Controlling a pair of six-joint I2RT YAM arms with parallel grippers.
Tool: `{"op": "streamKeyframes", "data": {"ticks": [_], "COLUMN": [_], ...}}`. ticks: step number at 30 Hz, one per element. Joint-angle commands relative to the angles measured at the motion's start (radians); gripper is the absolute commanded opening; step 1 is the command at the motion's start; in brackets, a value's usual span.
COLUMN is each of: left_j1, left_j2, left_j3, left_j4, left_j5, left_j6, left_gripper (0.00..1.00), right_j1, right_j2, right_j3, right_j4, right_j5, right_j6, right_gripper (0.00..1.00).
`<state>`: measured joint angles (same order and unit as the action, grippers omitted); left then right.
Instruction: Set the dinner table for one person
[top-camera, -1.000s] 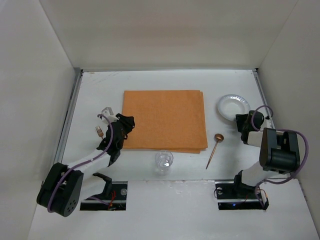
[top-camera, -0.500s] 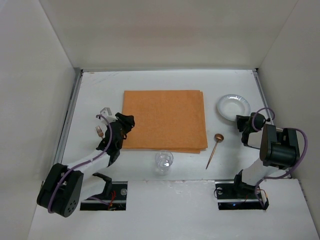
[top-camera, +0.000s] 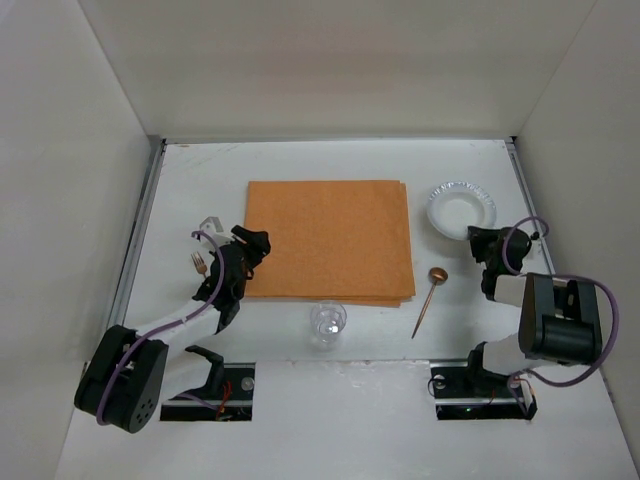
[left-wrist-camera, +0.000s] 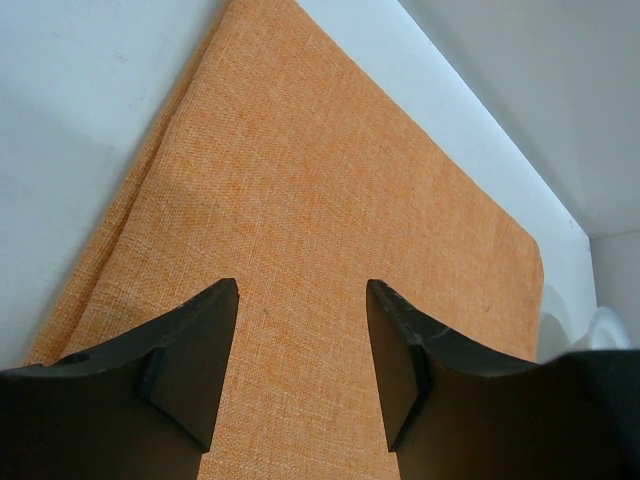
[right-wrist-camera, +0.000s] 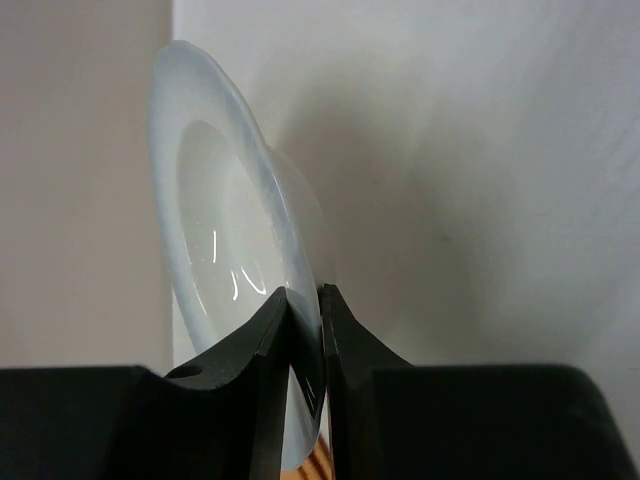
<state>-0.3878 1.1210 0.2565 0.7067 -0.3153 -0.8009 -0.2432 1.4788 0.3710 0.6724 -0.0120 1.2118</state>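
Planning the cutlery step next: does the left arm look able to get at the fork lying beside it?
Probably yes. The left claw is open and empty over the placemat, and the fork lies on bare table just left of that arm, with nothing lying between them.

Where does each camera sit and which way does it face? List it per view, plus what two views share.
Top external: above and behind the arms, looking down on the dinner table; both arms show.
Left wrist: on the left arm, looking over the orange placemat; the left jaws, open, show.
Right wrist: on the right arm, facing the plate; the right jaws, shut on its rim, show.
Shared: top external and left wrist both show the placemat.
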Motion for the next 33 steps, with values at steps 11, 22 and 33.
{"op": "streamKeyframes", "data": {"ticks": [11,22,33], "left_j1": [0.031,0.062,0.062], "left_j2": [-0.015,-0.017,-0.021], "left_j3": [-0.007,0.006,0.013], "left_j4": [0.025,-0.045,-0.067], "left_j5": [-0.015,-0.039,-0.053], "left_j6": [-0.017,-0.021,-0.017], "left_gripper": [0.52,0.51,0.51], "right_j1": [0.440,0.742,0.762], "right_j2": [-0.141,0.158,0.298], "right_j3": [0.189,0.387,0.484], "right_j4": [-0.051,-0.045,-0.129], "right_j5": [-0.032,-0.144,-0.186], "right_j6": [-0.109,-0.110,-0.161], "right_gripper": [0.10,0.11,0.29]}}
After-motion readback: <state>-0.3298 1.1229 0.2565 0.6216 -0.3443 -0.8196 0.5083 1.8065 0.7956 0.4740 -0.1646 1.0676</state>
